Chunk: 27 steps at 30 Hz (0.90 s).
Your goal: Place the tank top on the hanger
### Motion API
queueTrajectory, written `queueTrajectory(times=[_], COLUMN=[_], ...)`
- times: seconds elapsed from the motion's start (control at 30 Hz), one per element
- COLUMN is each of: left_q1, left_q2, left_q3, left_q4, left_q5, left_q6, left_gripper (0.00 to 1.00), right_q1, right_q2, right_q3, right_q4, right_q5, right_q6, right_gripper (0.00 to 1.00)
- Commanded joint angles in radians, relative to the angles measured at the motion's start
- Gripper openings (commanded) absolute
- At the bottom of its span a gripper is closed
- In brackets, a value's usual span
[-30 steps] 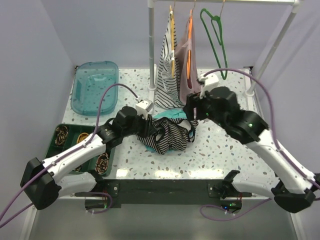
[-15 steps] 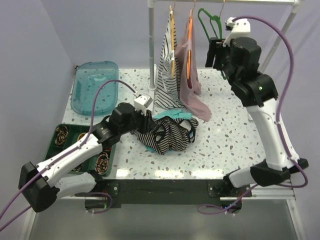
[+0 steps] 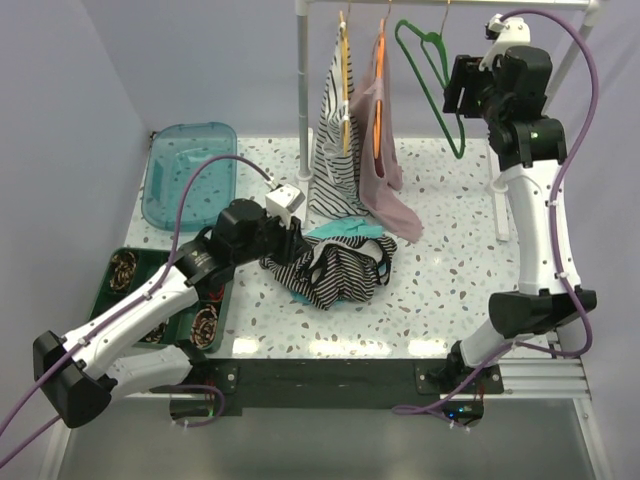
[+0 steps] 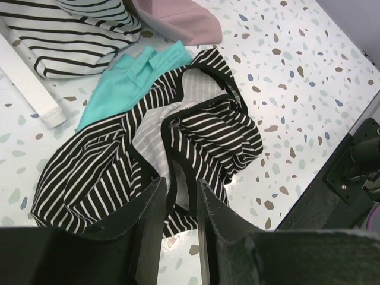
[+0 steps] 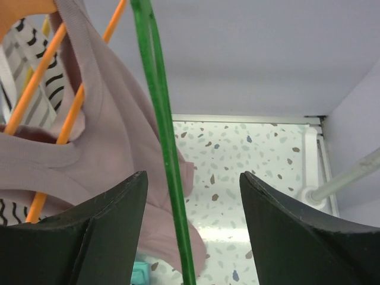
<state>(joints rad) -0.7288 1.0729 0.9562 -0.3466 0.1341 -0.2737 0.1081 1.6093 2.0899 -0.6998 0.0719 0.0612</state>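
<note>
Top external: the right gripper [image 3: 460, 90] is raised at the rail [image 3: 520, 5]. The hanger [image 3: 437, 88] hangs just beside it at its 9 o'clock, the long side running from 11 down to 5 o'clock. The right arm is much the nearer to it. The tank top [image 3: 340, 272] lies crumpled on the table [image 3: 450, 280], at 3 to 4 o'clock of the left gripper [image 3: 298, 240], which sits at its edge. Three hangers hang on the rail: the yellow hanger [image 3: 344, 70], the orange hanger [image 3: 380, 80] and the green one. There are two striped garments, one pink garment [image 3: 385, 195] and one teal cloth [image 3: 350, 229].

Left wrist: the left gripper [image 4: 178, 214] shows its jaws only a narrow slit apart, with nothing plainly held. The tank top [image 4: 222, 133] spreads toward 12 o'clock from the tips. Whether they touch the cloth cannot be told.

Right wrist: the right gripper [image 5: 193, 178] is spread wide and empty. The hanger [image 5: 161, 130] runs from 12 to 6 o'clock through the gap, left of centre and touching neither jaw. A closing pinch would likely catch it.
</note>
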Motion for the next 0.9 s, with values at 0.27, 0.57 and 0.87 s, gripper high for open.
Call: queueTrajectory(times=[0.27,0.57,0.87], left_q1=[0.002,0.000,0.000], left_q2=[-0.031,-0.042,-0.033], left_q3=[0.027,0.030,0.023], left_q4=[-0.025,-0.032,-0.020], left_q5=[0.002,-0.008,-0.002], left_q6=[0.030,0.030,0.024], left_gripper=[0.32,0.32,0.32], right_q1=[0.001,0.001,-0.001], right_q2=[0.096,0.092,0.043], right_q3=[0.076,0.056,-0.004], right_q4=[0.053,0.077,0.137], right_q5=[-0.129,-0.090,-0.064], right_q6=[0.031,0.052,0.012], right_gripper=[0.54,0.14,0.00])
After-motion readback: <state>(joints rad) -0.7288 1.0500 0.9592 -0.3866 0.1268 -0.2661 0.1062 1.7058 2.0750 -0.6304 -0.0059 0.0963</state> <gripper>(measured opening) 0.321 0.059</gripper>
